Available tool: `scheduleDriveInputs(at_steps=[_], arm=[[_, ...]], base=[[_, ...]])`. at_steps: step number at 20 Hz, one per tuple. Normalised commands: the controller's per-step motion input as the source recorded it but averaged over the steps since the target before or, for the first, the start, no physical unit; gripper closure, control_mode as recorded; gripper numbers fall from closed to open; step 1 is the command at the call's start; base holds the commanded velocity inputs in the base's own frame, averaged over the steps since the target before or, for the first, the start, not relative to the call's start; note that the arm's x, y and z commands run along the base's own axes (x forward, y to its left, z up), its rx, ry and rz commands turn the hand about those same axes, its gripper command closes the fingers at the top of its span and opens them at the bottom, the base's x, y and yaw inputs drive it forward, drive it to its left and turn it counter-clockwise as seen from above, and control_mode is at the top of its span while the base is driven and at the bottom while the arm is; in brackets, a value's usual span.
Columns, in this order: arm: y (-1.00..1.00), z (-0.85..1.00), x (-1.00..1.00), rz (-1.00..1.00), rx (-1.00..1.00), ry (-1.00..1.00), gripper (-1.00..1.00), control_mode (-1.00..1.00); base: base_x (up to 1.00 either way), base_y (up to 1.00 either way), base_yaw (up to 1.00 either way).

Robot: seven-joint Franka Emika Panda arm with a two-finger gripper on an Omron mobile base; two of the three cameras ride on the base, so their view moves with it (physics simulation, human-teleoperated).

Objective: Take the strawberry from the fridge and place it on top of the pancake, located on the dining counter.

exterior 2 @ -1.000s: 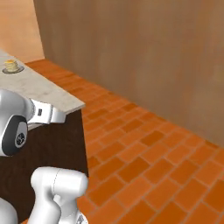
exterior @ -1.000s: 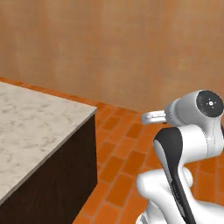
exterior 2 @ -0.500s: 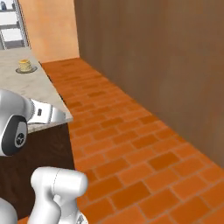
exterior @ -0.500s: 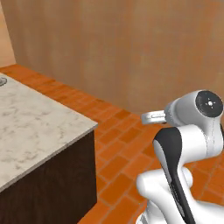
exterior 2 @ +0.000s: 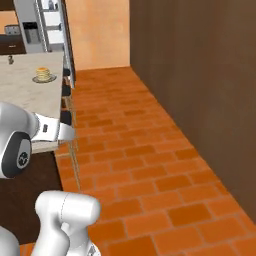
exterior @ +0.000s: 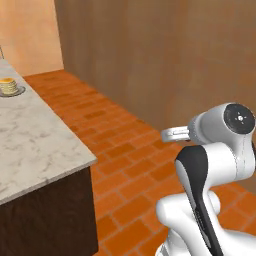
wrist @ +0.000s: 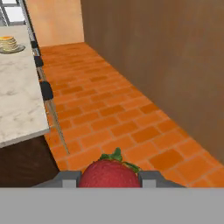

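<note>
The base has turned, bringing the pancake (exterior: 7,86) into view, end effector (wrist: 109,178) clamped on the strawberry (wrist: 109,173).

no readable text, no labels, no brands, no numbers, no signs on anything

Pancake (wrist: 8,43) on dining counter (wrist: 17,100), far end

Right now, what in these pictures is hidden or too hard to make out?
- Strawberry in the hand view: its lower part is covered by the grey gripper body, so the gripper's contact on it is hidden.
- Pancake in the left base view: its left side is cut off by the frame.
- Fridge in the right base view: cropped by the top edge.
- Dining counter in the left base view: its left part runs off the frame.
</note>
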Motion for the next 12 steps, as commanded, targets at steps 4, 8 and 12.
scheduleDriveInputs(at_steps=[4, 8, 12], arm=[[0.00, 0.00, 0.00, 0.00, 0.00, 0.00, 1.00, 1.00], [0.00, 0.00, 0.00, 0.00, 0.00, 0.00, 1.00, 1.00], [0.00, 0.00, 0.00, 0.00, 0.00, 0.00, 1.00, 1.00]], base=[[1.00, -0.80, 0.45], [1.00, -0.78, 0.45], [0.86, -0.81, 0.47]])
